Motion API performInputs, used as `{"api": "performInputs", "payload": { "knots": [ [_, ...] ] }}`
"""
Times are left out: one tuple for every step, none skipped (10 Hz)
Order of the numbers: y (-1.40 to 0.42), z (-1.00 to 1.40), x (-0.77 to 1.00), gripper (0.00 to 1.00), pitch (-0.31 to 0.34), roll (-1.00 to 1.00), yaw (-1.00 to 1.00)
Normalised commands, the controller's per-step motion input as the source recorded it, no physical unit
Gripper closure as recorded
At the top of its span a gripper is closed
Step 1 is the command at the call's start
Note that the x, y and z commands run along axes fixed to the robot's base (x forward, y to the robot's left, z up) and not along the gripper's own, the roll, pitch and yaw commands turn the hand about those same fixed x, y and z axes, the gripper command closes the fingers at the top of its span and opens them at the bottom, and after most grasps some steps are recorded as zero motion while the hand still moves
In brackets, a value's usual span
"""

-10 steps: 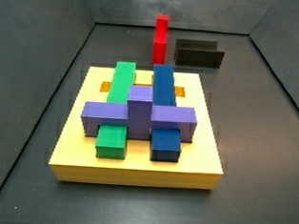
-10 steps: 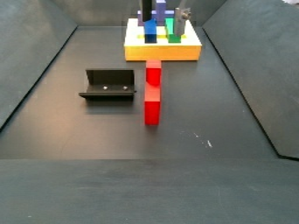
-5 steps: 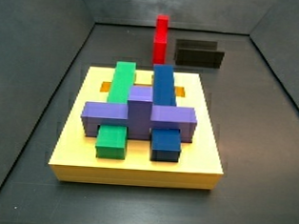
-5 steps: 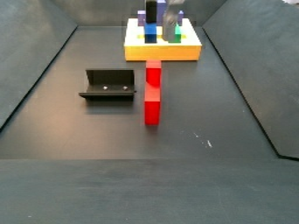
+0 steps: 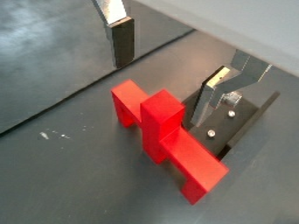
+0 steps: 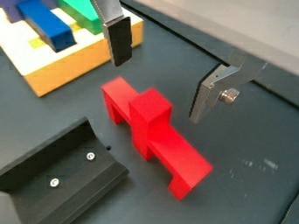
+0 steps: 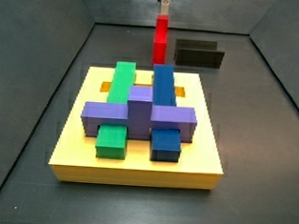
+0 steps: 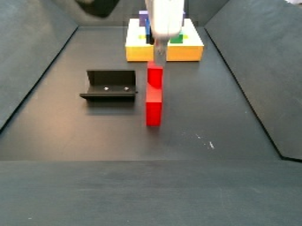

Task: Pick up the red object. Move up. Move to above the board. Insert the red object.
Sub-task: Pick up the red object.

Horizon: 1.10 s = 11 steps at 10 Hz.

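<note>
The red object lies flat on the dark floor beside the fixture. It shows in both wrist views and, edge-on, at the back of a side view. My gripper is open and empty, hanging above the red object's middle. In both wrist views the gripper has one finger on each side of the object's middle, apart from it. The yellow board also shows behind the gripper and in a wrist view.
The dark fixture stands close beside the red object. Green, blue and purple blocks sit in the board's slots. Grey walls enclose the floor.
My gripper has come lower and now hangs over the red object's middle. The red object and the board have not moved.
</note>
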Motion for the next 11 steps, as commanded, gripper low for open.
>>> {"api": "performInputs", "payload": {
  "knots": [
    [0.13,-0.42,0.21,0.00,0.000,-0.27,-0.18],
    [0.00,-0.37,0.31,0.00,0.043,-0.18,-0.07],
    [-0.10,-0.29,0.31,0.00,0.081,0.00,-0.17],
    [-0.16,-0.24,0.28,0.00,0.130,0.04,-0.36],
    [-0.02,-0.21,0.06,0.00,0.141,0.02,-0.43],
    [0.00,-0.16,-0.05,0.00,0.131,0.00,-0.42],
    [0.00,-0.15,-0.07,0.00,0.106,0.00,-0.38],
    [-0.07,-0.12,0.00,0.00,0.067,0.00,-0.27],
    [-0.11,-0.23,0.08,0.00,0.019,0.00,0.00],
    [-0.07,-0.23,0.00,0.00,0.000,0.06,0.02],
    [-0.02,-0.18,-0.20,0.00,0.000,0.15,0.17]
  ]
}}
